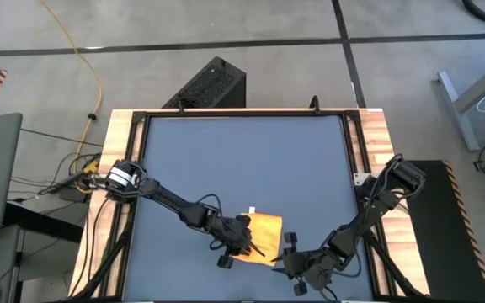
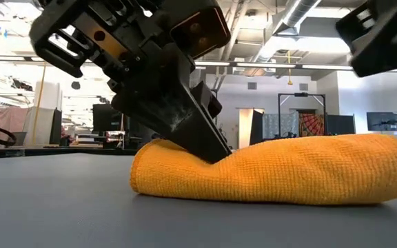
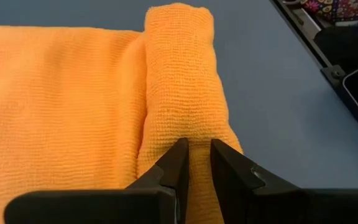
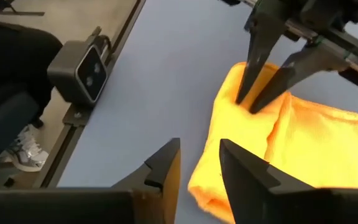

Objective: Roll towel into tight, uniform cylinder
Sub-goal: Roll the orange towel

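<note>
Item: towel [image 1: 263, 231], bright yellow, partly rolled, lying on the dark blue mat [image 1: 242, 160] toward the six o'clock edge in the high view. Left gripper [image 3: 194, 162]: fingers nearly together, pinching a ridge of the rolled part from above. Right gripper [image 4: 201, 165]: fingers apart with nothing between them, poised just beside the roll's nearer end, at about five o'clock of the towel. Risks, as judgement: the left pinch takes only a fold, so a pull could drag cloth out and loosen the roll; the right gripper closing off-centre could flatten one end and leave the cylinder uneven. Views: the low view shows the roll sagging and dented under the left fingers; the left wrist view shows the flat unrolled portion beside the roll; the right wrist view shows both grippers at once.
</note>
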Controlling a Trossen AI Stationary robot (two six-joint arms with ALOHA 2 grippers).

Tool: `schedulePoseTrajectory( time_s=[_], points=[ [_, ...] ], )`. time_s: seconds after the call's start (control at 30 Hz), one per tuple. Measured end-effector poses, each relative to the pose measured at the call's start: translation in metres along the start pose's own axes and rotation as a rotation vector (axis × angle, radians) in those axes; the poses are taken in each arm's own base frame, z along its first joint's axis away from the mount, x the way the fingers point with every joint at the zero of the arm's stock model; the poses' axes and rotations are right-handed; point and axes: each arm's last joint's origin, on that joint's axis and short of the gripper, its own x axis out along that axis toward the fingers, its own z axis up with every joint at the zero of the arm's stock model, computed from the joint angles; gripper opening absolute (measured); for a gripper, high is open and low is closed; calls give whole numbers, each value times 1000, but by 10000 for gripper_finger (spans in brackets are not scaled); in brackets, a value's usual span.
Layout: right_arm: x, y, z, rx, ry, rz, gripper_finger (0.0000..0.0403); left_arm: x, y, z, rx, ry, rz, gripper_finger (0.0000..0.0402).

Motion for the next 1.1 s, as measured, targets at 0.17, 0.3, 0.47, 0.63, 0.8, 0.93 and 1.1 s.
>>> schedulePoseTrajectory(
  time_s=[0.17, 0.3, 0.47, 0.63, 0.8, 0.93, 1.1],
  points=[
    [-5, 5, -6, -14, 17, -33, 165, 0, 0, 0, 7, 3, 0, 54],
    [-6, 4, -9, -57, 30, -57, 194, 0, 0, 0, 10, 6, 1, 54],
    [1, -4, -8, -72, 46, -86, 221, 0, 0, 0, 19, 6, 1, 54],
    [23, -5, -23, -93, 84, -69, 228, 0, 0, 0, 20, 9, 2, 54],
    [36, 2, -35, -129, 96, -66, 226, 0, 0, -1, 20, 14, 2, 54],
    [43, 3, -41, -86, 116, -85, 226, 0, 0, -1, 35, 17, 3, 54],
    [46, 0, -44, 54, 114, -138, 212, 0, 0, -1, 44, 17, -31, 54]
  ],
)
